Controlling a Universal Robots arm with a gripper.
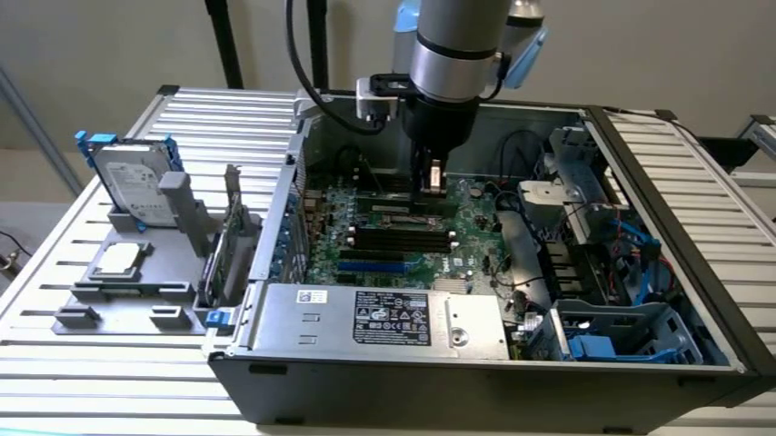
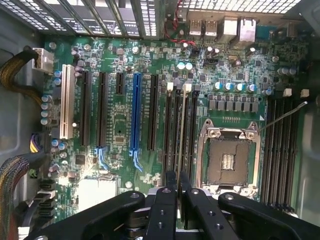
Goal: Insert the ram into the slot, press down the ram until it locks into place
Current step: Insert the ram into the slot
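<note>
Exterior view: the arm reaches down from the upper middle of the frame into an open computer case [image 1: 679,195], and the gripper [image 1: 431,184] hangs just above the green motherboard [image 1: 475,222] at the frame's centre. On the slatted table [image 1: 73,386], left of the case, a hard drive [image 1: 136,186] stands upright in a grey holder, and a silver power supply [image 1: 382,318] fills the case's lower middle. Wrist view: the two black fingers [image 2: 169,200] are closed above the ram [image 2: 182,131], seen edge-on as a thin pale line. It runs along the slot [image 2: 190,132], one of several parallel black ones between the blue slot [image 2: 135,110] and the processor socket [image 2: 227,160]. Whether the ram sits in the slot cannot be told.
</note>
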